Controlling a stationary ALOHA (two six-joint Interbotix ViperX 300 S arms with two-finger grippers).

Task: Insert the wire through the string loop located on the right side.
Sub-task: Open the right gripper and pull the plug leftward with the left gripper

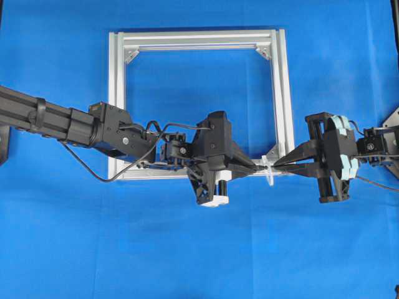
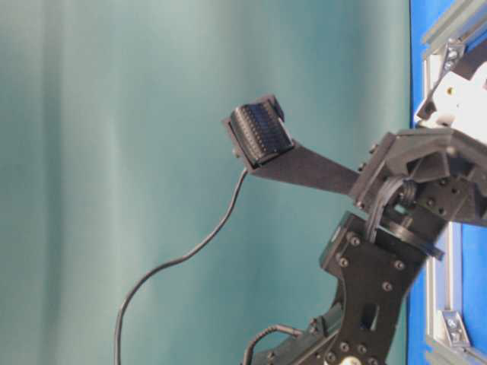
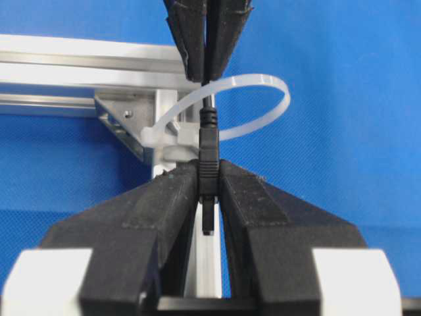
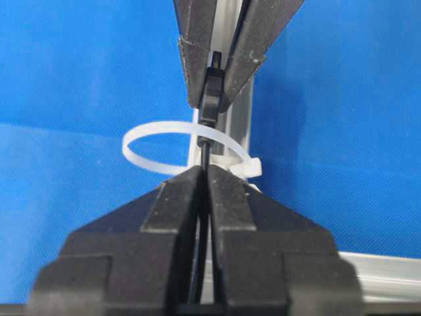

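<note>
Black plug of the wire (image 3: pixel 208 155) sits pinched in our left gripper (image 3: pixel 208 191), poking through the loop (image 3: pixel 227 108) at the frame (image 1: pixel 198 38) corner; our right gripper (image 4: pixel 205 181) closes on the wire beyond it.

Black wire (image 3: pixel 208 148), whitish zip-tie loop (image 3: pixel 263 85), blue cloth (image 1: pixel 62 237)

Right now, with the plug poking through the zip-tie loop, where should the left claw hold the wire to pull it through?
Grip the ribbed plug body, from the loop's far side, pads on its flat sides. It is the thickest, stiffest part and already lies in line between the left claw's pads.
</note>
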